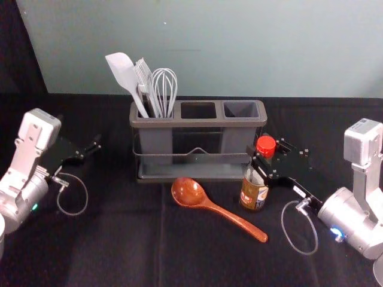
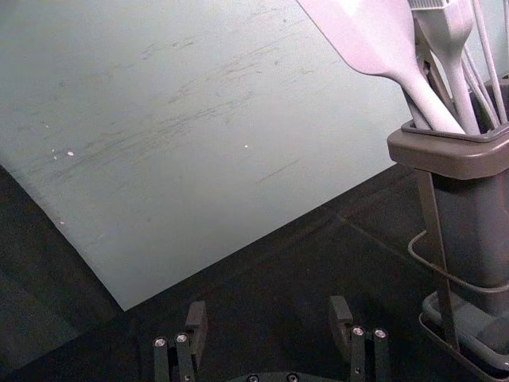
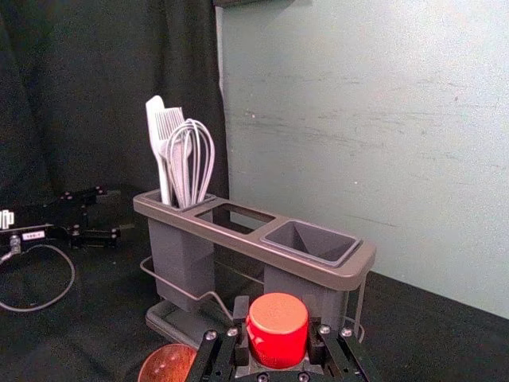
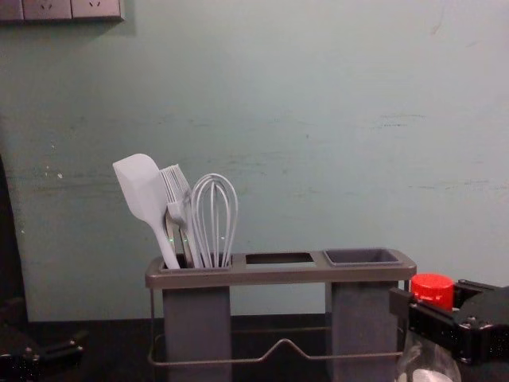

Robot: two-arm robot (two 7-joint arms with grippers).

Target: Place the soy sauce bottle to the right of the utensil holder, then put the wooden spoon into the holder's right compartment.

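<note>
"Brown wood is seen closest; how is it laid?"

"The wooden spoon (image 1: 232, 221) is laid on the black cloth (image 1: 119, 239) before the holder (image 1: 197, 123), with its handle slanted toward the near right."

"And the soy sauce bottle (image 1: 253, 194)?"

"It is held near the holder's front right corner by the right gripper (image 1: 261, 162), its neck pinched between the jaws by the red cap (image 1: 266, 144). Whether the cloth is touched cannot be told."

"Is anything gripped on the other side?"

"Nothing; the left gripper (image 1: 90, 152) is parked well apart from the holder, to its left, with jaws spread."

"What is kept farther back?"

"A spatula (image 1: 122, 72), a brush (image 1: 144, 75) and a whisk (image 1: 164, 85) are stood in the left compartment, backed by a pale wall (image 1: 269, 48)."
</note>
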